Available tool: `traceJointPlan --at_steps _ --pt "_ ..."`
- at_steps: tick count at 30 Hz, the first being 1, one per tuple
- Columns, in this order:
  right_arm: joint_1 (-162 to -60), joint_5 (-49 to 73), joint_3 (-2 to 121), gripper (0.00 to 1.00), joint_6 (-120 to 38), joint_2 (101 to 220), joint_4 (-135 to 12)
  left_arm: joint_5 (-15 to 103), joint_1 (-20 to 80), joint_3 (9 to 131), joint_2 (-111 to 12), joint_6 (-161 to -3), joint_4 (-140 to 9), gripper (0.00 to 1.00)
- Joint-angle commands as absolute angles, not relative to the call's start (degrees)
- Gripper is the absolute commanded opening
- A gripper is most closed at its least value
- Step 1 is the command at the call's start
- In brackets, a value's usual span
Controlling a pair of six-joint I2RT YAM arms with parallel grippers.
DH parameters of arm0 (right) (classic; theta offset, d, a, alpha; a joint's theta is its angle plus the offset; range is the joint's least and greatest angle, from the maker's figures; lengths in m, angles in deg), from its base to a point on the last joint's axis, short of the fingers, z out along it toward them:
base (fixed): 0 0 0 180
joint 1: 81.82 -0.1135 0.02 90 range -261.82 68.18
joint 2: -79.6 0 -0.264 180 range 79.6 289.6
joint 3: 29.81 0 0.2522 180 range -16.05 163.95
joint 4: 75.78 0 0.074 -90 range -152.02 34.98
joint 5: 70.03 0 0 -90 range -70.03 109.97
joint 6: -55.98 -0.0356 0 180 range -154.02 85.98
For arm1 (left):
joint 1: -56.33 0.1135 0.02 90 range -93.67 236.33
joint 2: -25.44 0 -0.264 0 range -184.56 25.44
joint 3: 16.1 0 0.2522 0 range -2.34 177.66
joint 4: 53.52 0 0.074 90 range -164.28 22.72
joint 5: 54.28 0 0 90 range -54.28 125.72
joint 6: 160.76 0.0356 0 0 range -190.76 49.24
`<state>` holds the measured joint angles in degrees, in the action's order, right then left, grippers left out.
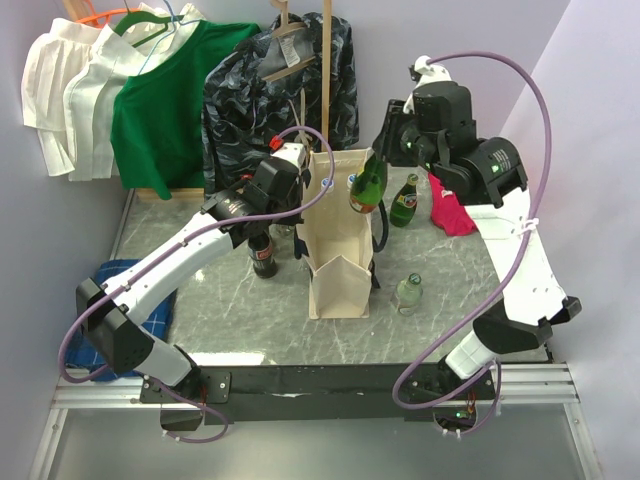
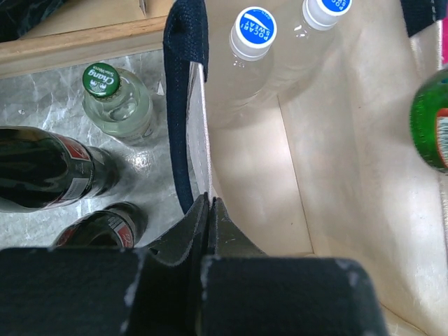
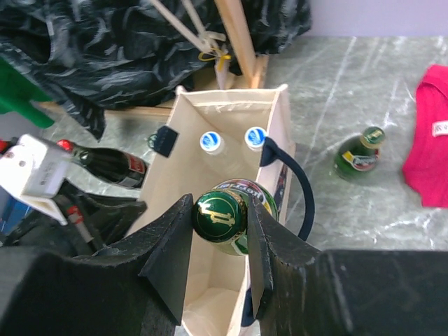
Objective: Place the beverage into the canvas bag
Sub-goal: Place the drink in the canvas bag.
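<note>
The cream canvas bag [image 1: 338, 250] with navy handles stands open mid-table. My left gripper [image 1: 303, 188] is shut on the bag's left wall; in the left wrist view its closed jaws [image 2: 208, 204] pinch the canvas edge [image 2: 199, 140]. My right gripper [image 1: 382, 152] is shut on the neck of a green bottle [image 1: 368, 187] and holds it upright over the bag's right rim. In the right wrist view the bottle's green cap [image 3: 220, 215] sits between the fingers, above the bag's opening [image 3: 210, 280]. Two white-capped bottles [image 3: 211, 142] stand inside the bag at its far end.
On the table are a green bottle [image 1: 404, 200], a clear bottle [image 1: 408, 292], dark cola bottles [image 1: 264, 255] left of the bag, and a pink cloth [image 1: 452, 210]. A blue cloth [image 1: 120, 290] lies at the left. Hanging garments on a wooden rack [image 1: 290, 90] stand behind.
</note>
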<state>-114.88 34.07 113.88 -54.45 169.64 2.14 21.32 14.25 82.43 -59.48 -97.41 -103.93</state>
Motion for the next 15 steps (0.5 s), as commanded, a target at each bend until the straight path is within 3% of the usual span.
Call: traceJointPlan --at_steps 1,15 --pt "-116.6 35.0 119.7 0.0 -54.1 170.2 -6.9 21.1 14.1 84.0 -59.3 -97.6 -101.2 0.01" --pt "-119.0 34.7 120.9 0.0 -53.4 171.1 -8.3 21.1 14.1 83.9 -59.5 -97.8 -100.9 0.01"
